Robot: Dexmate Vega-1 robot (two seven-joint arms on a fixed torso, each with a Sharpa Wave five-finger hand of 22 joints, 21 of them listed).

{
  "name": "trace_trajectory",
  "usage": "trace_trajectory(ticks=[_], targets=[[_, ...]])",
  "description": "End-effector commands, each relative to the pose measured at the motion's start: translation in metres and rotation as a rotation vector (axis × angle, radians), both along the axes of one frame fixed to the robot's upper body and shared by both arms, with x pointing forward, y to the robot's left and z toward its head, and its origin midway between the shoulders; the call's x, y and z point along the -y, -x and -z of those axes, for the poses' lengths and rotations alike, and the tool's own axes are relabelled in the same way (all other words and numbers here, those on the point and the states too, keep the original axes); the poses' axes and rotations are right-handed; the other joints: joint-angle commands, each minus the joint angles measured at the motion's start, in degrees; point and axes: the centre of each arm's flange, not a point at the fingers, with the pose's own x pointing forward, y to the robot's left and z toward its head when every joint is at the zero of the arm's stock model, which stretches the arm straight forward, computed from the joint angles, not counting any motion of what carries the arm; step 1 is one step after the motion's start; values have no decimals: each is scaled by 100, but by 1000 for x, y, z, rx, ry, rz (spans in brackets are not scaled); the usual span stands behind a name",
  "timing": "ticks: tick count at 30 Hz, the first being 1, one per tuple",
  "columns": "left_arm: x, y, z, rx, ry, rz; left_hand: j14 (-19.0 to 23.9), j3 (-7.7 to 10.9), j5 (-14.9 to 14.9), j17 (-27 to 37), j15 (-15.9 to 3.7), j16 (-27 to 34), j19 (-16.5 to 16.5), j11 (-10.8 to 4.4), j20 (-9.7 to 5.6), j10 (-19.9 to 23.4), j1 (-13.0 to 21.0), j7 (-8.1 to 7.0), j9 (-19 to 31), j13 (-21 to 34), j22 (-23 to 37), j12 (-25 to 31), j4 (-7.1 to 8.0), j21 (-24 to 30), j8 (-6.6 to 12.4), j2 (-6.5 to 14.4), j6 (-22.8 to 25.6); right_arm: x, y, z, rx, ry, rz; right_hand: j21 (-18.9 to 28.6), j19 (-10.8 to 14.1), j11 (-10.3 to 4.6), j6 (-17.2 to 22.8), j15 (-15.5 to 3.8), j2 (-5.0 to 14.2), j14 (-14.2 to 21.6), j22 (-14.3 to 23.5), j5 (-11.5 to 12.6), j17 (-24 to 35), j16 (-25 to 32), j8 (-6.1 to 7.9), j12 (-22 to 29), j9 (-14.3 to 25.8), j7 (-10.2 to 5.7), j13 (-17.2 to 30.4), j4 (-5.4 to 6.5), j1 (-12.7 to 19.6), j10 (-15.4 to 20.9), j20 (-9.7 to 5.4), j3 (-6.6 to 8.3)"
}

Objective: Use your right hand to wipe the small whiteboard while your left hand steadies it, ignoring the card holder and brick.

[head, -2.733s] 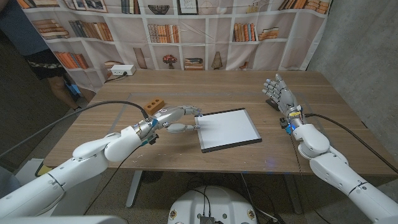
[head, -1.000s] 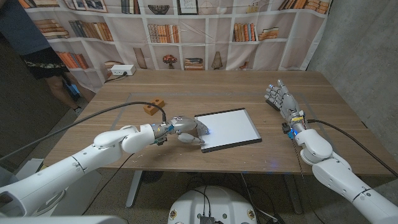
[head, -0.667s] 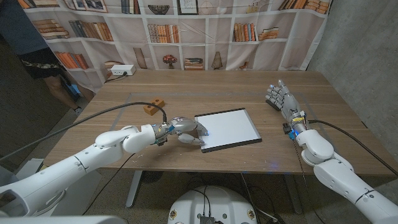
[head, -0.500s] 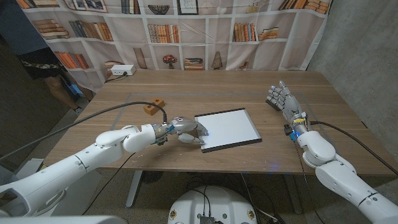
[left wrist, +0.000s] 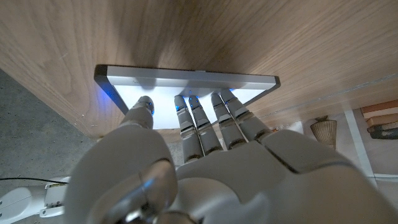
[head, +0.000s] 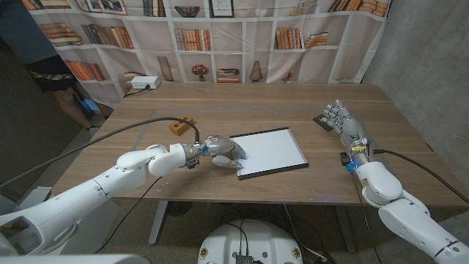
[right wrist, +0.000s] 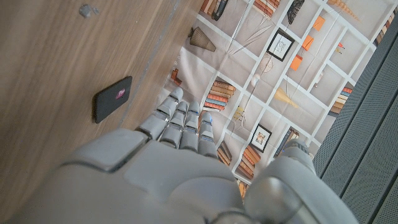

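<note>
Whiteboard — small, dark-framed, white-faced — lies flat at the centre of the head view, slightly turned on the wooden table. The left hand presses its fingertips on the board's left edge, fingers spread on the white face; it holds nothing, only pins. The right hand stands at the right of the frame, fingers apart and empty, well apart from the board and just beside a dark flat eraser-like block. Doing this step well likely means taking that block first, then sweeping toward the pinned side so the board cannot skate. The board's lower corner lies near the table's front edge — strokes should not push it that way. Bare wood between board and right hand gives room; the brick sits upper left, clear of any stroke.
</note>
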Motion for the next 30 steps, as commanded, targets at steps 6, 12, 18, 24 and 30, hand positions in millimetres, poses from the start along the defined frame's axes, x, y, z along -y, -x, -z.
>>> trace_trajectory(ticks=[6,12,18,24,30], targets=[[8,-16,7,-7,-84,-28,75,49,-39,16,-429,-1,-23,-28,-162,36,19,-26,8,25,2,-11,10,-38,-11,5,11,7,24,18,-18,-12,78,0,56,-31,43,6,-6,54,22,7,24,-8,3,15,7,-12,10,-38,71,57,-91,2],[8,-17,9,-5,-90,-35,111,69,-53,16,-447,0,-15,-36,-237,72,27,-21,8,25,0,-13,7,-42,-15,24,43,5,32,27,-17,8,153,10,92,-72,97,-33,3,92,22,7,22,1,19,16,8,-33,11,-52,104,73,-112,9],[6,-15,12,-21,-65,-43,124,82,-63,16,-452,-5,-29,-30,-240,91,33,-31,8,25,-1,-18,5,-52,-23,36,55,7,45,33,-39,40,239,14,112,-108,136,-55,13,104,22,8,21,-2,28,18,9,-56,12,-68,142,90,-139,18],[3,-12,13,-24,-52,-56,129,92,-70,16,-449,-10,-27,-41,-236,95,37,-31,8,25,-1,-25,4,-54,-27,44,68,8,59,35,-66,105,363,12,116,-141,153,-68,21,104,22,11,20,-6,31,14,10,-65,13,-79,169,86,-149,26],[2,-11,12,-18,-44,-60,131,103,-79,15,-445,-18,-29,-41,-230,112,40,-31,8,26,-2,-30,2,-59,-34,50,80,7,70,37,-66,140,446,9,122,-144,203,-91,30,117,21,18,17,-9,43,18,11,-93,14,-105,227,109,-159,40]])
